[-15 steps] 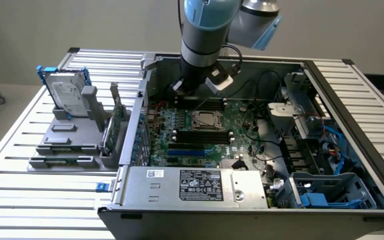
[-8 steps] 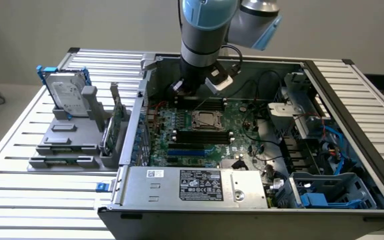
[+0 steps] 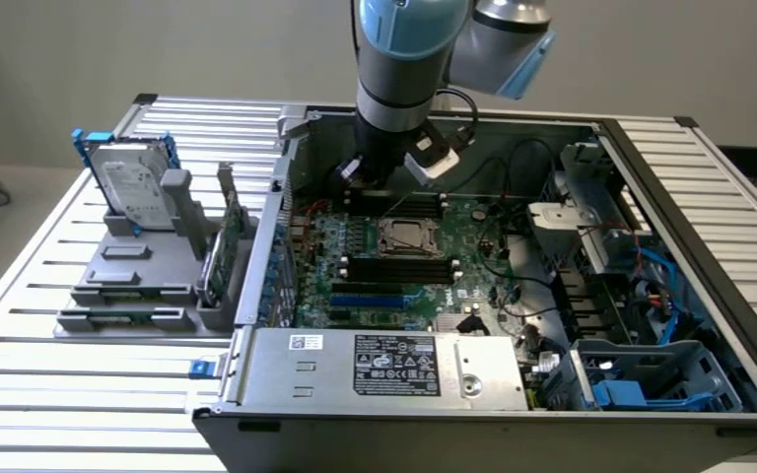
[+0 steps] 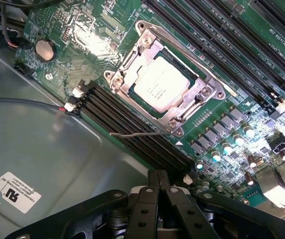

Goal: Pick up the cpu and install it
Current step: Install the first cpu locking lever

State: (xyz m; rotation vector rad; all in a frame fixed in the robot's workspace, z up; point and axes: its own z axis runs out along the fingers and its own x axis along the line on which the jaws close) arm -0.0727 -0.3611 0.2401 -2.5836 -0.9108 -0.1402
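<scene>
The cpu (image 4: 161, 84) is sitting flat inside the metal-framed socket (image 4: 125, 87) on the green motherboard (image 4: 58, 25), its pale top facing up, with a thin wire lever (image 4: 137, 133) lying just beside the frame. The pincer (image 4: 161, 175) is hovering empty over the board, its black fingers pressed together, apart from the cpu. In the exterior view the arm (image 3: 398, 89) is reaching down from the upper centre of the frame into the open computer case (image 3: 714, 286), just above the socket at mid-frame. A hard drive (image 3: 129, 182) is standing in a grey holder (image 3: 129, 291) on the slatted table (image 3: 36, 384) at the exterior view's left
</scene>
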